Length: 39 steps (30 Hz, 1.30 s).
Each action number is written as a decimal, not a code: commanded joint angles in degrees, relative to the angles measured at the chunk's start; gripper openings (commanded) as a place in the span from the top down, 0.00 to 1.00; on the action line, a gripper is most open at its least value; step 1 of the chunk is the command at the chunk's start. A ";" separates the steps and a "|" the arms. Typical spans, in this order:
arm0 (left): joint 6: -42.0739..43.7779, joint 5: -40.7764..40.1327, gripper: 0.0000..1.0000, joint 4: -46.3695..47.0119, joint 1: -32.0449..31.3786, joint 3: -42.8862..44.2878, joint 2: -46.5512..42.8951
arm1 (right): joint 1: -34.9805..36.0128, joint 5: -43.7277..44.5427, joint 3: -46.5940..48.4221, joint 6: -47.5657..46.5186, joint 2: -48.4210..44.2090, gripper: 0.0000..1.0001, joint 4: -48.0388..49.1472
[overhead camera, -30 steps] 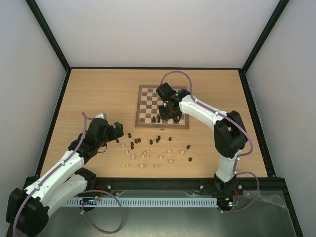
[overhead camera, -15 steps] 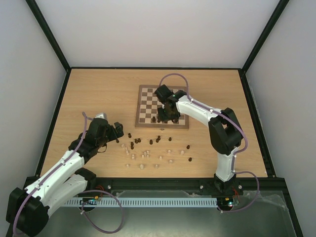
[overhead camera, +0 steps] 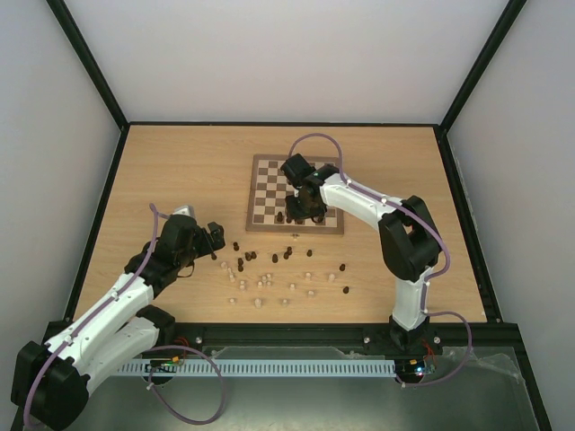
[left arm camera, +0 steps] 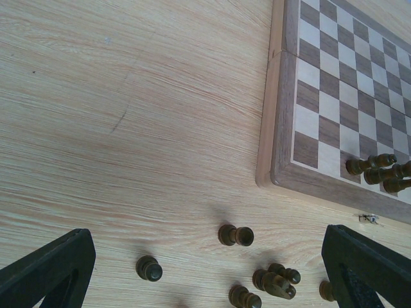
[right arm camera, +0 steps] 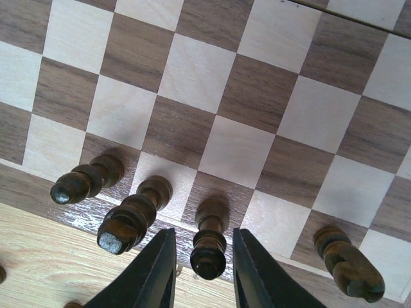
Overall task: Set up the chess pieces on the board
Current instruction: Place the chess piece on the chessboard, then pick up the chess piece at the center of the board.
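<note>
The board [overhead camera: 269,180] lies at the table's middle back. My right gripper [overhead camera: 307,214] hangs over its near edge, open. In the right wrist view a dark chess piece [right arm camera: 209,247] stands upright on a dark edge square between the fingers [right arm camera: 159,269], with a narrow gap on each side. Three other dark pieces [right arm camera: 131,217] stand in the same row. Loose dark and pale chess pieces [overhead camera: 269,269] lie scattered on the table in front of the board. My left gripper [overhead camera: 214,241] is wide open low over the left end of that scatter, with dark pieces [left arm camera: 236,235] between its fingers.
The board's brown frame [left arm camera: 276,115] rises a little above the tabletop. A dark pawn [left arm camera: 149,268] and a small cluster of dark pieces [left arm camera: 276,281] lie near the left gripper. A black frame borders the table.
The right gripper's jaws have parted slightly from the dark piece, which stays standing on its square. The right arm shifted slightly left earlier. The left arm has not moved.
</note>
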 commanded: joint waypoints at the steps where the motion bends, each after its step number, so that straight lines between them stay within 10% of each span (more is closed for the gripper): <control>1: 0.48 -0.48 0.00 0.87 0.08 -0.65 -0.59 | -0.01 0.55 1.36 -0.21 0.12 0.72 -2.02; 21: 1.47 1.00 0.01 0.62 0.12 1.03 1.55 | 0.05 2.72 -10.27 3.26 -20.32 0.34 1.13; 24: 1.78 1.75 0.01 1.03 0.08 1.32 3.00 | 0.06 1.39 -15.85 4.56 -25.25 0.03 4.61; 39: 1.71 2.84 0.01 9.03 -0.10 0.41 7.56 | 0.65 -2.58 -30.76 7.09 -32.47 0.00 15.72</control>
